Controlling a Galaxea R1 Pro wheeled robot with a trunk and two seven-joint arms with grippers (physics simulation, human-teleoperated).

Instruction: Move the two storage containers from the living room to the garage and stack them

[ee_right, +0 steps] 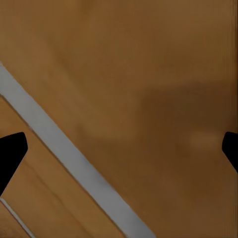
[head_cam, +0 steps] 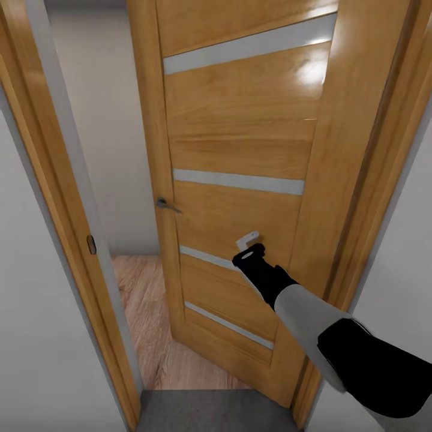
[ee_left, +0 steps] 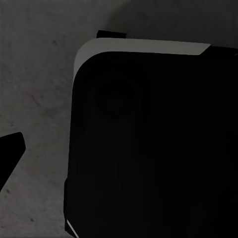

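The two storage containers are out of view. An oak door (head_cam: 240, 138) with frosted strips stands partly open ahead of me. My right arm reaches forward to it, and my right gripper (head_cam: 248, 240) is at the door's face between the second and third strips. In the right wrist view the right gripper (ee_right: 119, 148) is open with nothing in it, its fingertips (ee_right: 11, 151) far apart close to the wood and a frosted strip (ee_right: 69, 153). One left fingertip (ee_left: 11, 148) shows over the dark grey concrete floor (ee_left: 34, 74), beside my own black body (ee_left: 148, 148).
The door's lever handle (head_cam: 167, 206) is on its left edge. Between that edge and the left door frame (head_cam: 60, 198) is a narrow gap showing light wood-plank floor (head_cam: 150, 324) and a white wall. Grey concrete floor (head_cam: 210, 414) lies at the threshold. The right jamb (head_cam: 372, 180) is close.
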